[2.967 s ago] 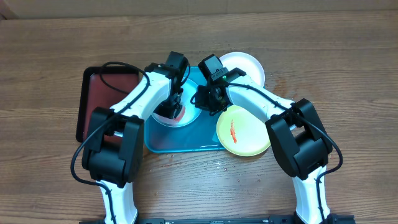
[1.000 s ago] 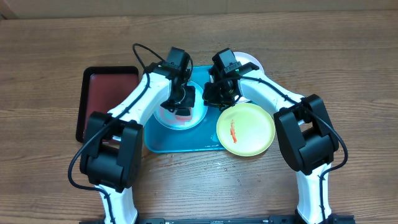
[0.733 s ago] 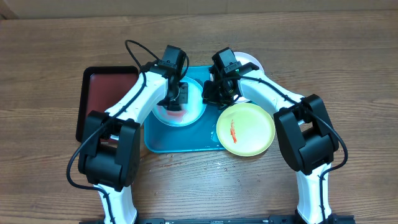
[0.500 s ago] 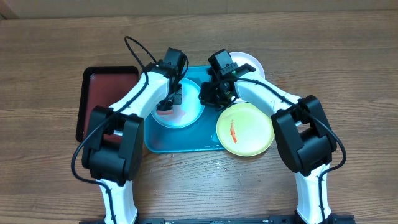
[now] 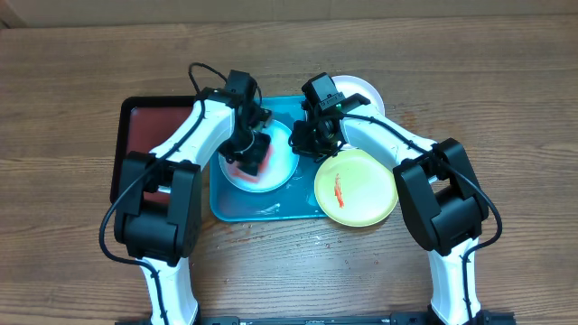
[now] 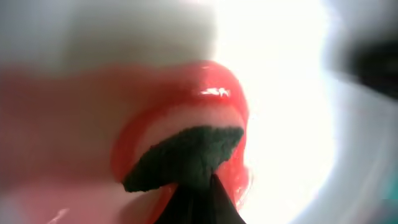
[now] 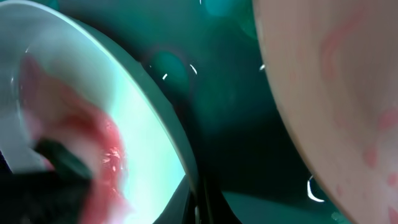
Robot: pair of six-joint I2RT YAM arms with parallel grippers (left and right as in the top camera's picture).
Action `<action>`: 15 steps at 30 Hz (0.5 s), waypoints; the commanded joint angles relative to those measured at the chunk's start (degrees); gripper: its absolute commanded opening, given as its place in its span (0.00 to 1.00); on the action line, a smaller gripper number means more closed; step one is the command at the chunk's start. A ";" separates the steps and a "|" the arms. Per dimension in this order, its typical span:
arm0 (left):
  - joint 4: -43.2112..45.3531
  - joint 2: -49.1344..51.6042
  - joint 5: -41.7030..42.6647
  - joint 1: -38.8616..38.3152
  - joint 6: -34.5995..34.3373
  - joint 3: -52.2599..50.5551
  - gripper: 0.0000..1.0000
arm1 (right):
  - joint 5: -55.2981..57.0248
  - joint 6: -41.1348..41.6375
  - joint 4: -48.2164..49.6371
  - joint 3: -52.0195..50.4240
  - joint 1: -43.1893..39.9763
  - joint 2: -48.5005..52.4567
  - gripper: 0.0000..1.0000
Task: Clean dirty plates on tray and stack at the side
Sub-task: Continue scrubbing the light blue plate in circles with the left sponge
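Step in hand: wiping the red-orange smear off the light blue plate [image 5: 280,161], which lies in the left half of the tray [image 5: 298,204].
Left gripper [image 5: 249,155]: pressed together, pinching what looks like a dark green pad [image 6: 183,158], set down near the plate's middle.
Right gripper [image 5: 313,143]: pressed together at the plate's right rim; I cannot tell whether it nips the rim or only rests beside it.
Smear [image 6: 211,87]: glossy and wet, curling around the pad; it will probably spread rather than lift if pushed outward.
How to wipe: keep the pad flat with steady downward pressure, and use short overlapping strokes from rim towards centre. A light plastic plate is likely to slide, so the right gripper should brace it.
Watch for: the yellow-green plate [image 5: 366,176], just beside the right gripper and overlapping the tray's right edge, with its streak unwiped; avoid nudging it.
White plate [image 5: 361,90]: at the tray's far right corner, partly hidden by the right arm.
Left to do: all three plates remain unstacked.
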 commanded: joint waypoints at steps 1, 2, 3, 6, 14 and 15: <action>1.77 2.60 15.87 -1.88 7.50 -1.46 0.04 | -1.05 0.98 1.51 0.39 -0.04 0.24 0.04; 2.71 2.60 15.67 -1.88 7.50 -1.44 0.04 | -1.05 0.98 1.53 0.39 -0.04 0.24 0.04; 3.45 2.60 15.65 -1.88 7.50 -1.44 0.04 | -1.07 0.98 1.55 0.39 -0.04 0.24 0.04; 5.60 2.60 13.64 -1.88 7.48 -1.44 0.04 | -1.05 0.98 1.57 0.39 -0.04 0.24 0.04; 16.24 2.60 -4.07 -1.86 -1.66 -1.44 0.04 | -1.05 0.96 1.53 0.39 0.17 0.24 0.04; 17.44 2.60 -7.50 -1.88 -3.74 -1.44 0.04 | -1.05 0.96 1.53 0.39 0.17 0.24 0.04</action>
